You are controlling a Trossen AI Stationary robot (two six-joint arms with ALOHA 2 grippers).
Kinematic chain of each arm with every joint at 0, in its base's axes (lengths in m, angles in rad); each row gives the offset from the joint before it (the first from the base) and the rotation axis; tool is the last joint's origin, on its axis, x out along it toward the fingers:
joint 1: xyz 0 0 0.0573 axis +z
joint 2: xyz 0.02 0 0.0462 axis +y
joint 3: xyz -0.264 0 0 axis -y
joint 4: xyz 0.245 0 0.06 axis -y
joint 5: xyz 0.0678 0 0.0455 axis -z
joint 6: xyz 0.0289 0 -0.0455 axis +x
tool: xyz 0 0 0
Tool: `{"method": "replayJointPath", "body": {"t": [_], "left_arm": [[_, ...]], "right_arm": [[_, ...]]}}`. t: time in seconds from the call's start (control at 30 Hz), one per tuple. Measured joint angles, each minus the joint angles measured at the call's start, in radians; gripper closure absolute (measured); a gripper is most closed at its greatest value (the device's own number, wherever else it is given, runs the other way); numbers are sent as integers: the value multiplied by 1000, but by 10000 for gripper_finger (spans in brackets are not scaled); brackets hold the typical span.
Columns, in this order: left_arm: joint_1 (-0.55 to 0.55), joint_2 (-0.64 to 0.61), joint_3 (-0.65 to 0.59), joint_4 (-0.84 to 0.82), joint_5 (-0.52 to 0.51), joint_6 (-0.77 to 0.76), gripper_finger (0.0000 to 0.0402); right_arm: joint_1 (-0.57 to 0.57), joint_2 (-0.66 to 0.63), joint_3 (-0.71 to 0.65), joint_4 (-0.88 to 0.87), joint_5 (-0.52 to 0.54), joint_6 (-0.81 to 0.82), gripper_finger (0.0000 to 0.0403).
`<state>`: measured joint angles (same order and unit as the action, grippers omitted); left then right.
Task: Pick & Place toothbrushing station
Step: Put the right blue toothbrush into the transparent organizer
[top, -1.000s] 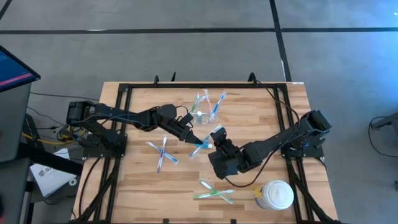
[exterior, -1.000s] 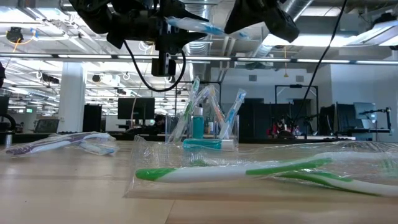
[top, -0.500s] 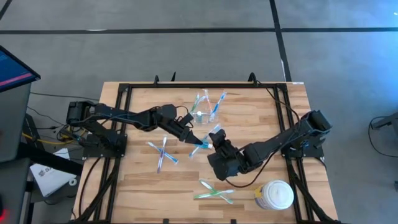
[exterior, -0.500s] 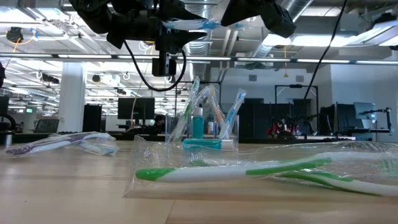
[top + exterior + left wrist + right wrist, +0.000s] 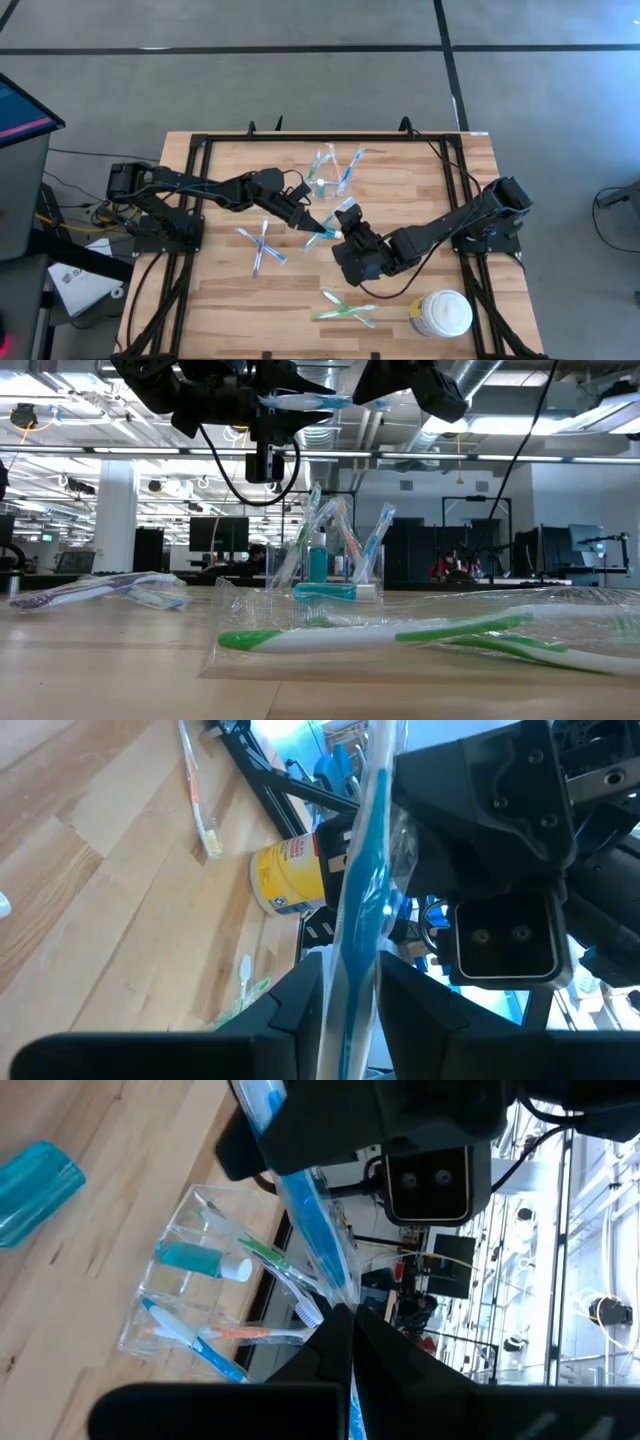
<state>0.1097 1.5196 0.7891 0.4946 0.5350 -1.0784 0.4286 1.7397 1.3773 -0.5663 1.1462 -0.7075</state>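
A blue toothbrush in a clear wrapper (image 5: 328,230) hangs over the middle of the table, above the tabletop (image 5: 300,400). My left gripper (image 5: 312,226) is part open around one end of it and my right gripper (image 5: 343,234) is shut on the other. Behind them the clear holder (image 5: 330,172) stands on the table with several toothbrushes and a teal tube (image 5: 195,1258) leaning in it. Wrapped blue and whitish toothbrushes (image 5: 262,246) lie crossed at the left. A wrapped green pair (image 5: 345,308) lies near the front edge. My left gripper has the wrapped toothbrush between its two part-open fingers (image 5: 352,960), which lie across it. The fingers come almost level from the table's left. The toothbrush is clear of the table and runs on to the other gripper. My right gripper is shut on the wrapped toothbrush's other end (image 5: 338,1302), pinched between the two fingers. They come from the table's right, slanting slightly down. The toothbrush stretches away from these fingers to the left gripper (image 5: 300,1190), clear of the table.
A white round lidded jar with a yellow label (image 5: 443,313) stands at the front right corner. A short blue translucent piece (image 5: 35,1190) lies on the wood near the holder. A black frame (image 5: 200,150) borders the tabletop. Bare wood lies at the front left.
The end of the toothbrush at my right gripper has come up a little, so it lies more level between the two grippers. My right gripper keeps its hold; the left has yet to close.
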Motion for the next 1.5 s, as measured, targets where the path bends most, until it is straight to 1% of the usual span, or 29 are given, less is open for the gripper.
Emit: {"method": "replayJointPath", "body": {"t": [0.2, 0.43, 0.67, 0.8, 1.03, 1.13, 1.3, 1.4, 1.5], "left_arm": [[0, 0, 0, 0, 1, 0, 318], [-1, 0, 0, 2, 6, 24, 362], [-6, 0, 0, -4, 13, 27, 353], [-11, 0, 0, -4, 12, 45, 363], [-12, 0, 0, -5, 13, 51, 363], [-12, 0, 0, -5, 13, 53, 363], [-11, 0, 0, -5, 13, 53, 363], [-11, 0, 0, -5, 12, 58, 363], [-11, 0, 0, -5, 13, 79, 363]], "right_arm": [[2, 0, 0, 4, 0, 0, 403], [2, 0, 0, 3, -4, 0, 403], [2, 0, 0, 2, -24, 0, 403], [4, -1, 0, 0, -23, 0, 403], [23, -1, 0, -10, -23, -28, 401], [37, -1, 0, -13, -23, -49, 384], [55, -1, 0, -25, -22, -37, 322], [61, -1, 0, -46, -21, -1, 284], [69, -1, 0, -70, -20, 68, 254]]}}
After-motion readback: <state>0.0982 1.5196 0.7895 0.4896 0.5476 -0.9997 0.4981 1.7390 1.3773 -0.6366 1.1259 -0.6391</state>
